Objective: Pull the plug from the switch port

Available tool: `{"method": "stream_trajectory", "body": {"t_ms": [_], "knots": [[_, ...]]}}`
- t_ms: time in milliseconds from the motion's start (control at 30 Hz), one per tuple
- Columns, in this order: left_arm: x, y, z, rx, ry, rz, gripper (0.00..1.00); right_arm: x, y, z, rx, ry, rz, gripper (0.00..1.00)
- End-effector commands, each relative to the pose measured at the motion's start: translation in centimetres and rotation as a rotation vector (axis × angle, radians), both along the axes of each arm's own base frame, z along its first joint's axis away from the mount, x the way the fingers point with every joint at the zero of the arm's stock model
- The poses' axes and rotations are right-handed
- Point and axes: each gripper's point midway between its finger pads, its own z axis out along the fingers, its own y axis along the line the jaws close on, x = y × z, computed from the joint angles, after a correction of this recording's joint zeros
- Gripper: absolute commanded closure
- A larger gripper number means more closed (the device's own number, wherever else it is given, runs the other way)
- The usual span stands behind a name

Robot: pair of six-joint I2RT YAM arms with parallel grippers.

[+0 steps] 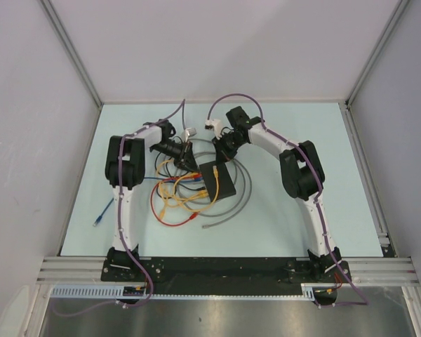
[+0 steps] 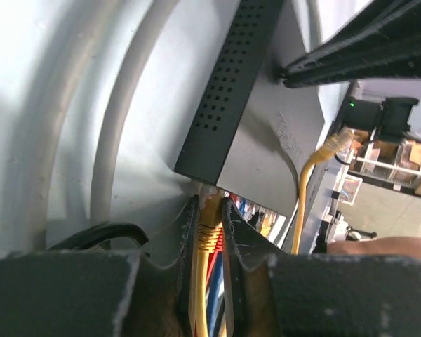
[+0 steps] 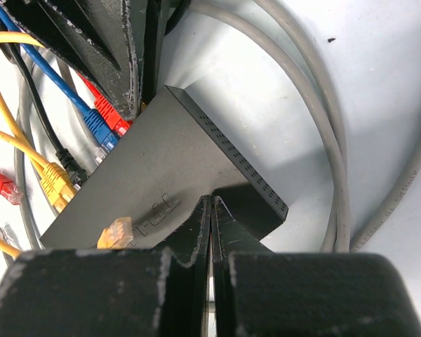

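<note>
The switch [image 1: 218,180] is a flat black box amid a tangle of cables at the table's middle. In the left wrist view my left gripper [image 2: 210,219] is shut on a yellow plug [image 2: 210,228] that sits in a port at the corner of the switch [image 2: 266,140]. In the right wrist view my right gripper [image 3: 212,202] is shut with nothing between the jaws, its tips resting on the top of the switch [image 3: 168,158]. Blue [image 3: 97,126], red [image 3: 114,116], black [image 3: 71,167] and yellow [image 3: 55,181] plugs line the switch's port edge.
A loose yellow plug [image 3: 116,232] lies on top of the switch. Thick grey cables [image 3: 316,105] loop round the switch's far side. Red and yellow cables [image 1: 170,203] coil to its left. A loose blue cable [image 1: 102,214] lies at the table's left.
</note>
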Motion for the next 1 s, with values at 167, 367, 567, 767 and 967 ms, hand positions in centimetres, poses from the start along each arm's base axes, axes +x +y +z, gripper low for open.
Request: {"method": "stream_trajectory", "body": {"t_ms": [167, 367, 567, 767, 967], "knots": [[1.1, 1.8, -3.7, 0.171, -0.032, 0.041, 1.00, -1.4, -2.3, 0.1, -0.081, 0.062, 0.003, 1.00], [3.1, 0.2, -2.6, 0.161, -0.081, 0.030, 1.00, -2.7, -2.2, -2.0, -0.137, 0.097, 0.006, 1.00], [3.0, 0.8, -3.2, 0.232, -0.092, 0.024, 1.00, -4.2, -4.2, -5.8, -0.263, 0.117, -0.030, 1.00], [0.4, 3.4, -4.1, 0.347, -0.065, 0.015, 1.00, -4.3, -4.7, -6.6, -0.289, 0.120, -0.042, 1.00], [1.5, 3.6, -3.8, 0.361, -0.081, 0.019, 1.00, -4.4, -4.5, -6.7, -0.290, 0.123, -0.040, 1.00]]}}
